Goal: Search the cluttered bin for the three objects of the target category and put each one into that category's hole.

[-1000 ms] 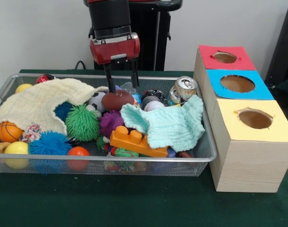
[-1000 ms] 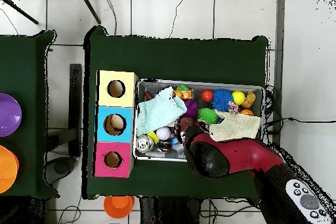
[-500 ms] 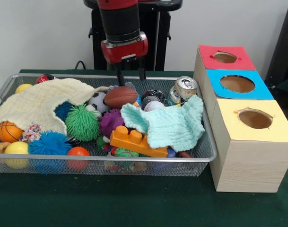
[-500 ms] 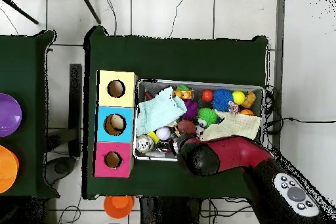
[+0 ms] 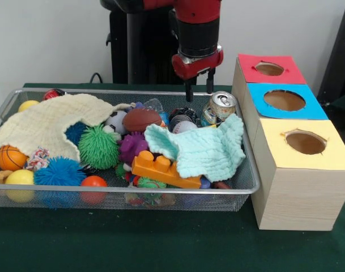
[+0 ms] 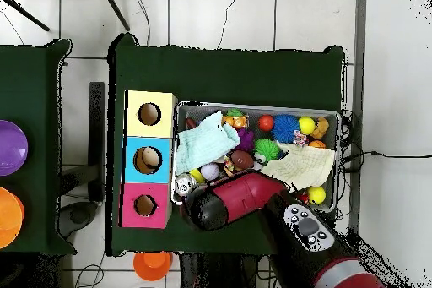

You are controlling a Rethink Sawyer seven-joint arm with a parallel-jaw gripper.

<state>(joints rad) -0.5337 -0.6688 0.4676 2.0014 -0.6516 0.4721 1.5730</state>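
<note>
The wire bin holds a jumble of toys. A brown football lies near the middle back, beside a soccer ball. At the back right corner a soda can leans against a mint cloth. My gripper hangs open and empty just above the bin's back rim, a little left of the can. In the overhead view the arm's head covers the gripper and the bin's corner nearest the red box; the football shows free.
Three wooden boxes stand right of the bin, with holes in a red top, a blue top and a yellow top. A cream cloth covers the bin's left part. Spiky balls and an orange brick lie in front.
The gripper moved away from the football, leaving it in the bin, and swung right toward the can end. The football stayed put.
</note>
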